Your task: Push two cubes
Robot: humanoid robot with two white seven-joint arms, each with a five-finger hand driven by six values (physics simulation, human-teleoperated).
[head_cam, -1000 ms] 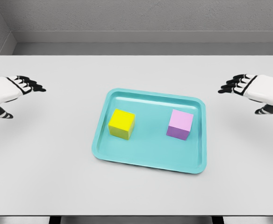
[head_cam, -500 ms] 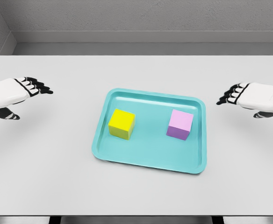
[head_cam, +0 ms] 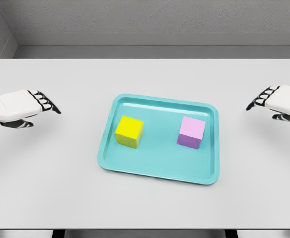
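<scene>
Here our left hand (head_cam: 21, 106) hovers over the white counter (head_cam: 145, 208), fingers loosely extended, holding nothing; the glossy yellow cube (head_cam: 129, 131) lies to its right, inside the shallow teal tray (head_cam: 157, 173). The pale purple cube (head_cam: 191, 132) sits apart beside it, nearer our right hand (head_cam: 279, 101), likewise relaxed and empty, to that cube's right.

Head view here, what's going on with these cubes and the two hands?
Nothing is being touched yet. A yellow cube and a pink cube sit apart inside a teal tray in the middle of the white table. The left hand hovers off the tray's left side, the right hand off its right side, both with fingers relaxed, pointing inward and holding nothing. Neither hand has reached the tray, so no push has begun.
</scene>
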